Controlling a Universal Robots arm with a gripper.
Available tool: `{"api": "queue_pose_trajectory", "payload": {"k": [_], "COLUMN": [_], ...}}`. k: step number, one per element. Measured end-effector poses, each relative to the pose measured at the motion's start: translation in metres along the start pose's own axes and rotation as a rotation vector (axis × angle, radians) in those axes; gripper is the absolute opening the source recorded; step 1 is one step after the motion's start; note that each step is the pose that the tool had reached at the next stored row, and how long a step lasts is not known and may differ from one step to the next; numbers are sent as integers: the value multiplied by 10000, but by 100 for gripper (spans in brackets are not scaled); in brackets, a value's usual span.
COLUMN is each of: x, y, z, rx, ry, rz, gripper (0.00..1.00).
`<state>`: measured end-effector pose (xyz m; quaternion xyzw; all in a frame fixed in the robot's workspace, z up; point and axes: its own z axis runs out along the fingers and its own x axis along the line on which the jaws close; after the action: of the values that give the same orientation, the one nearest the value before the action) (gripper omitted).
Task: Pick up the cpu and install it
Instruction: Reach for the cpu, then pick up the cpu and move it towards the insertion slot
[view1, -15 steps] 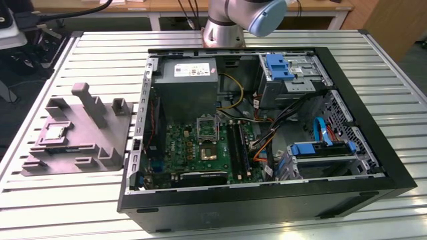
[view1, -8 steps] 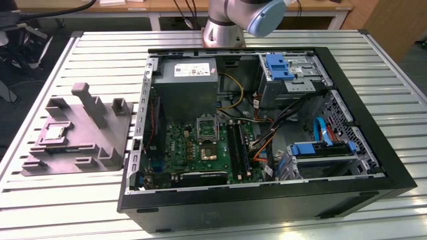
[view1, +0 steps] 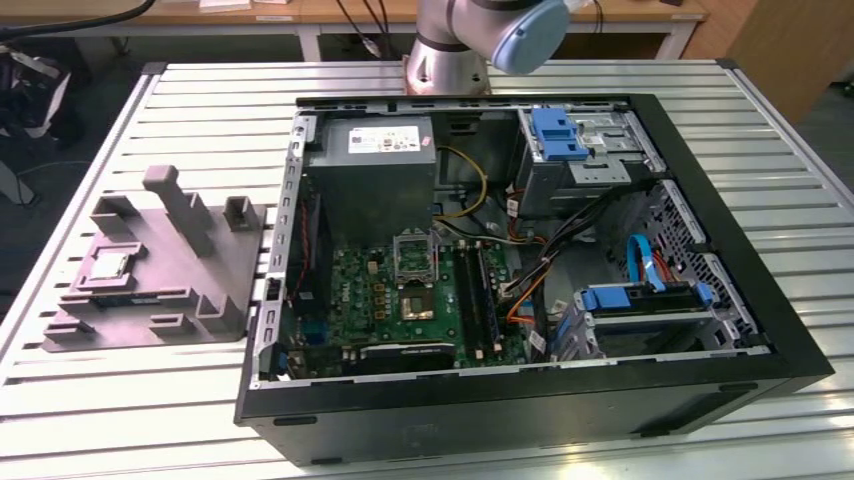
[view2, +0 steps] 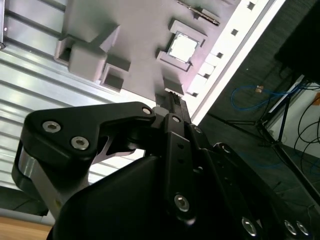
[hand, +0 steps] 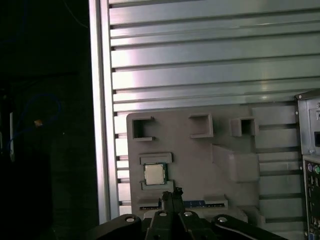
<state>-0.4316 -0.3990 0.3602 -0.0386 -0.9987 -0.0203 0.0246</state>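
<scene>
Jaws together; small silvery square cpu (hand: 154, 174)

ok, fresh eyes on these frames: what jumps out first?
The open computer case dominates the exterior view, lying on its side on the slatted table with its green motherboard and cables exposed. At the exterior view's left sits a grey moulded tray with the cpu seated in a recess. In both wrist views the gripper hangs above that tray, close to the cpu, holding nothing.
</scene>
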Motion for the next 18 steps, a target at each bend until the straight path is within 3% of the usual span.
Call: {"api": "queue_pose_trajectory", "payload": {"k": [7,18], "x": [159,171], "y": [-12,-13], "z": [8,8], "rx": [-2,-2], "ry": [-25,-25], "rz": [0,-1], "gripper": [11,11]}}
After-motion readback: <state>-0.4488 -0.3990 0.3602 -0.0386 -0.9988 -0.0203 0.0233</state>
